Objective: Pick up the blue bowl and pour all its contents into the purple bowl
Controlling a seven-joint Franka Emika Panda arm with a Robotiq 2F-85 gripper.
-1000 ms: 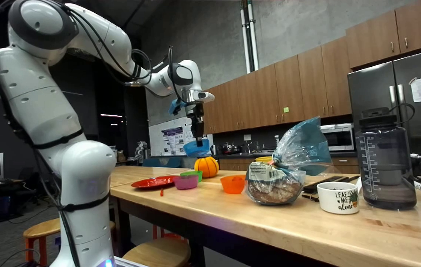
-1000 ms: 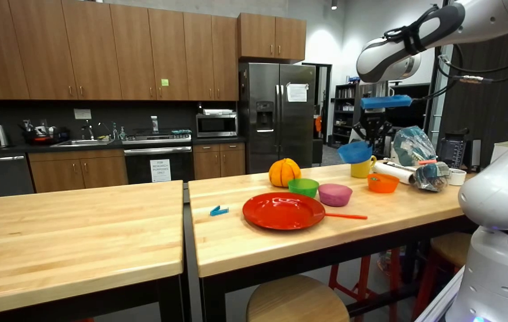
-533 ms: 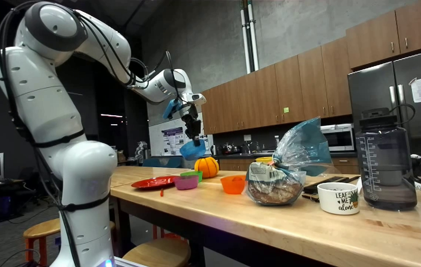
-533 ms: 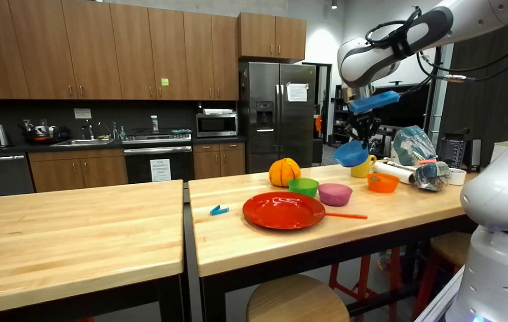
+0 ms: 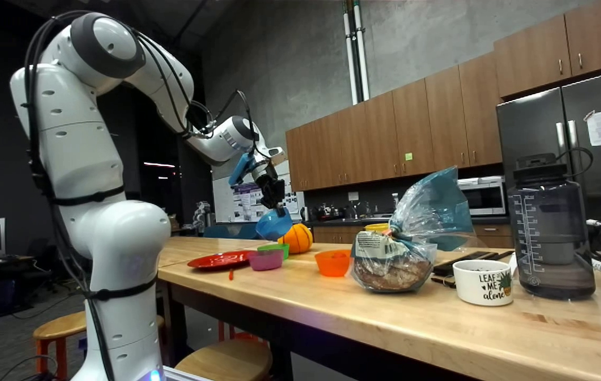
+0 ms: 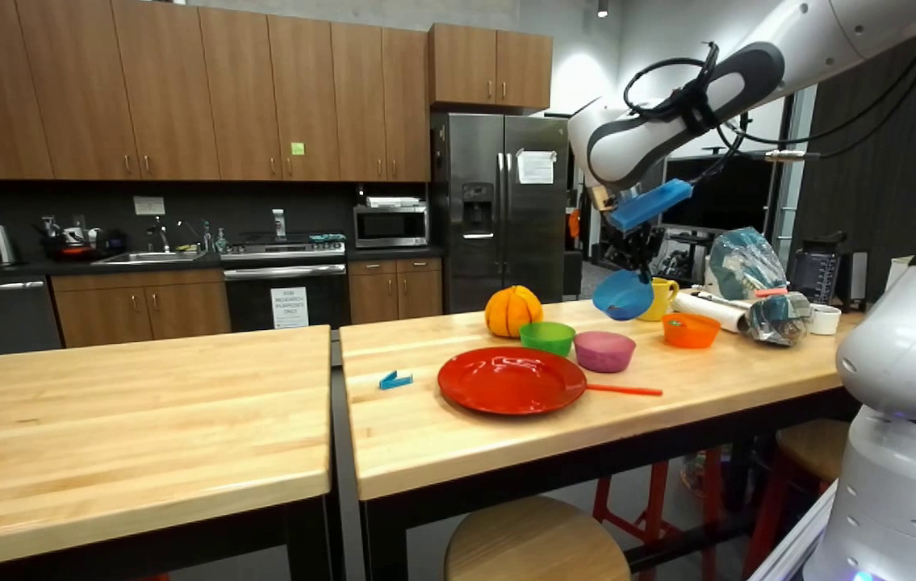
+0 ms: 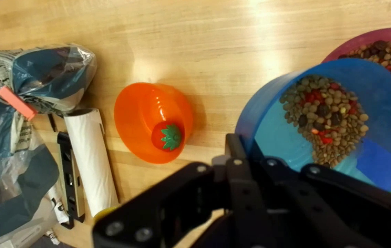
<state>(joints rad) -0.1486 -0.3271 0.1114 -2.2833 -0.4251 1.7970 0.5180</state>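
Wooden table (image 6: 441, 464) below, fingers (image 7: 236, 147) pinch the tilted blue bowl (image 7: 278, 137) by its rim near the purple bowl (image 6: 604, 353).

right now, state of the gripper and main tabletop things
Blue bowl, lifted, tilted, lentil-like mix inside
Gripper, shut on the blue bowl
Purple bowl, upright, similar mix inside
Green bowl, upright
Orange bowl, upright, red piece inside
Red plate, face up
Bread bag, clipped at neck
Bottle, upright, capped
Yellow mug, upright
White bowl, upright

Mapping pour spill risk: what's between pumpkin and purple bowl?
The green bowl sits between the pumpkin and the purple bowl; both exterior views show it.
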